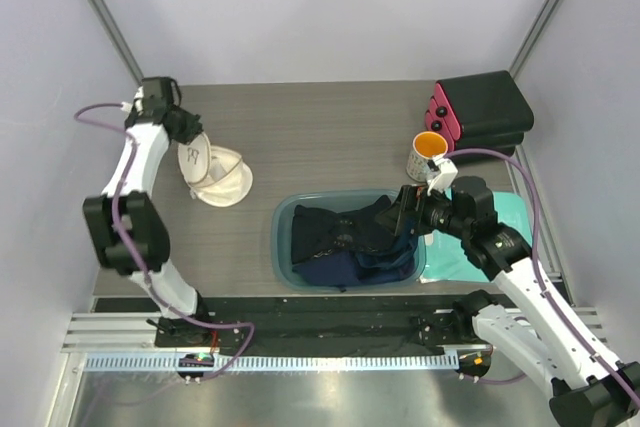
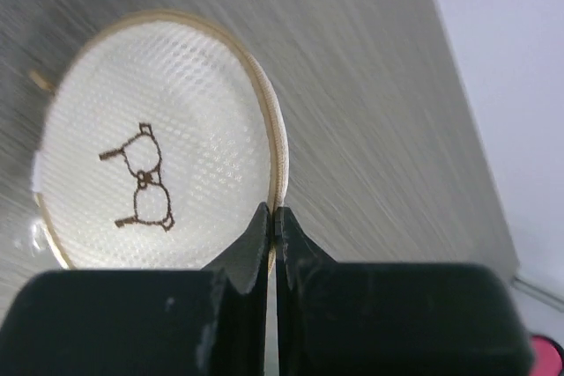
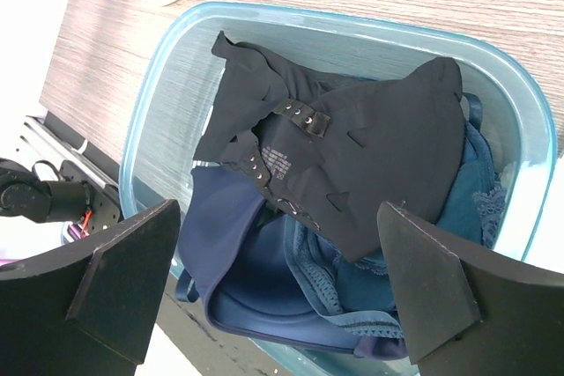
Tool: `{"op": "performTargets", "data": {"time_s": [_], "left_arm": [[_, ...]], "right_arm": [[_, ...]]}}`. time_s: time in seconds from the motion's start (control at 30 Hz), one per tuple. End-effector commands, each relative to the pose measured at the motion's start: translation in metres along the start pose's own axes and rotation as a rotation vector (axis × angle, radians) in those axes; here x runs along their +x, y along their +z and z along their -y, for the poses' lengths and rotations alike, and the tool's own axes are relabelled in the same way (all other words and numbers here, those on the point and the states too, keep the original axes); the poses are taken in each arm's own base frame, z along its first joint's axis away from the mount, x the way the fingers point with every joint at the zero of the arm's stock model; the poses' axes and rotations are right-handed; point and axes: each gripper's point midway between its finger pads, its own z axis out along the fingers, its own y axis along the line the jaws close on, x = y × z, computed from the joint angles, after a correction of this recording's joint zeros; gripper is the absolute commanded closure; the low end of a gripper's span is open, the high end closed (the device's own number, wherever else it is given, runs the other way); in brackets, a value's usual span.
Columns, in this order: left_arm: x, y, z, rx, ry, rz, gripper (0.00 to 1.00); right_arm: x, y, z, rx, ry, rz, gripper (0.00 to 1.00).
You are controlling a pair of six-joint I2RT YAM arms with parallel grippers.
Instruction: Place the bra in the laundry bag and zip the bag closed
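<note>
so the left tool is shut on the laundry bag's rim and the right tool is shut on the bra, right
Not the right tool: it is open, jaws wide apart over the bra, as the right wrist view shows. The left tool is shut on the rim of the laundry bag.

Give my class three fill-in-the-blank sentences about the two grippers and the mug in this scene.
1. The left gripper has its fingers ____ on the rim of the laundry bag.
2. The right gripper hovers above the bra with its fingers ____.
3. The mug is ____ inside.

Missing words: shut; open; orange.
</note>
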Motion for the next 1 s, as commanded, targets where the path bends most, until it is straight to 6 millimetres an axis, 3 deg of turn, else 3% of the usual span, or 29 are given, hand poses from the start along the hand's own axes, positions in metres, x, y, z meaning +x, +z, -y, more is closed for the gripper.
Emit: {"op": "performTargets", "data": {"time_s": [0.0,0.07,0.13,0.17,0.37,0.43,0.47,0.5,0.53,0.57,0.6,0.73,0.77,0.8,0.83,0.9,0.93,0.97], "left_arm": [[0.002,-0.033,0.023,0.324,0.142,-0.016,1.00],[0.004,-0.052,0.017,0.367,0.133,-0.029,1.00],[0.008,-0.053,-0.007,0.363,0.096,-0.045,1.00],[0.003,-0.066,-0.012,0.375,0.094,-0.006,1.00],[-0.021,-0.077,-0.107,0.056,0.036,0.136,1.00],[-0.039,-0.089,-0.143,-0.091,-0.044,0.239,0.87],[-0.037,-0.093,-0.159,-0.152,-0.071,0.244,0.74],[-0.041,-0.100,-0.168,-0.186,-0.112,0.279,0.33],[-0.047,-0.106,-0.180,-0.247,-0.125,0.330,0.17],[-0.045,-0.110,-0.184,-0.263,-0.125,0.335,0.09],[-0.047,-0.116,-0.184,-0.263,-0.122,0.349,0.01],[-0.048,-0.131,-0.178,-0.242,-0.085,0.375,0.04],[-0.040,-0.122,-0.151,-0.103,-0.035,0.340,0.09],[-0.035,-0.119,-0.135,-0.024,0.018,0.322,0.17],[-0.024,-0.110,-0.122,0.033,0.071,0.279,0.19],[0.008,-0.105,-0.080,0.155,0.190,0.170,0.20],[0.026,-0.092,-0.071,0.167,0.237,0.094,0.20],[0.049,-0.095,-0.045,0.242,0.309,0.030,0.19]], "right_arm": [[-0.006,0.001,-0.008,-0.045,0.007,0.034,0.00],[-0.005,0.002,-0.008,-0.050,0.007,0.030,0.00],[-0.002,0.004,-0.010,-0.062,0.008,0.017,0.00],[-0.002,0.006,-0.010,-0.063,0.011,0.008,0.00],[0.000,0.010,-0.011,-0.075,0.001,-0.018,0.00],[0.001,0.013,-0.009,-0.071,0.006,-0.024,0.00],[0.001,0.014,-0.008,-0.068,0.007,-0.027,0.00],[0.002,0.015,-0.007,-0.064,0.012,-0.031,0.00],[0.001,0.016,-0.005,-0.051,0.014,-0.030,0.00],[0.001,0.017,-0.003,-0.041,0.016,-0.029,0.00],[0.001,0.018,-0.001,-0.033,0.018,-0.028,0.00],[0.001,0.020,0.005,0.004,0.018,-0.038,0.00],[0.000,0.020,0.006,0.011,0.018,-0.035,0.00],[-0.001,0.021,0.007,0.018,0.018,-0.034,0.00],[-0.001,0.022,0.009,0.026,0.018,-0.035,0.00],[-0.004,0.024,0.010,0.052,-0.006,-0.026,0.00],[-0.003,0.027,0.011,0.066,-0.011,-0.037,0.00],[-0.004,0.029,0.004,0.067,-0.035,-0.039,0.00]]}}
